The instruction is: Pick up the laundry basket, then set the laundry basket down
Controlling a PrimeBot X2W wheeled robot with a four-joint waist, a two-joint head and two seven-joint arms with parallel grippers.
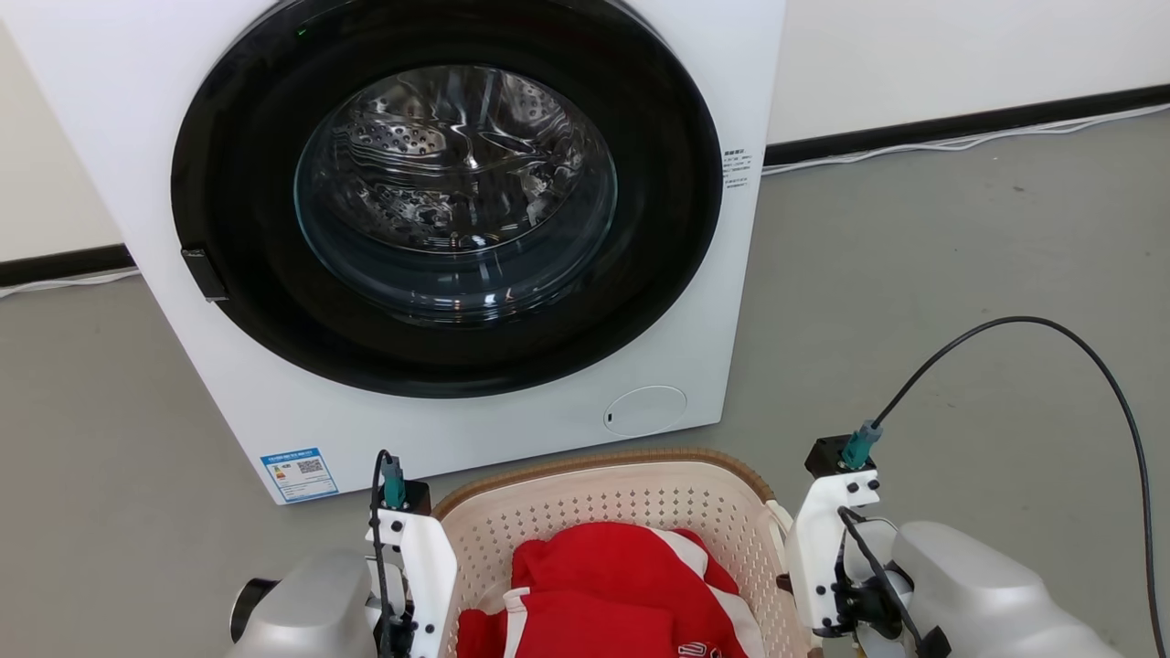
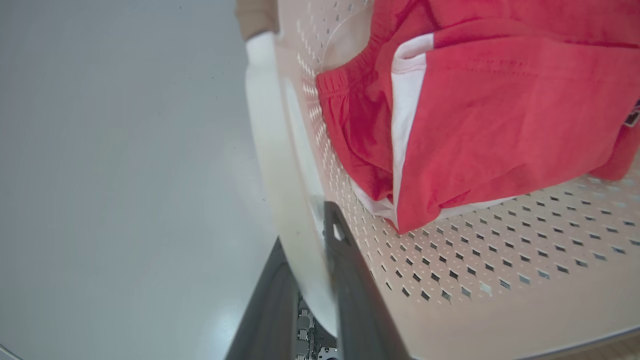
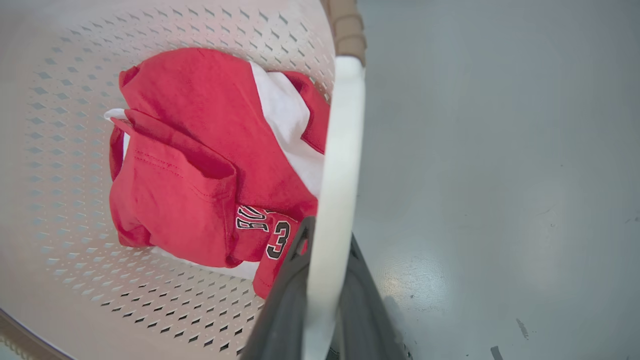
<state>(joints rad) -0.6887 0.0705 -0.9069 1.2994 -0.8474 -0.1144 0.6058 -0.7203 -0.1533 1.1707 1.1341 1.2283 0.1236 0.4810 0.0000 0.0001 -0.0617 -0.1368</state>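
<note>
The left gripper point(image 2: 307, 230) is clamped on the white left handle point(image 2: 277, 140) of the laundry basket point(image 1: 631, 503), one finger on each side. The basket sits between both arms, just in front of the washing machine point(image 1: 274, 393), and holds crumpled red-and-white clothes point(image 1: 612, 585). The right gripper point(image 3: 327, 235) is clamped likewise on the right handle point(image 3: 337, 150). The right wrist view shows black lettering point(image 3: 250, 223) on the cloth; the head view shows the machine's closed round door point(image 1: 448, 201).
</note>
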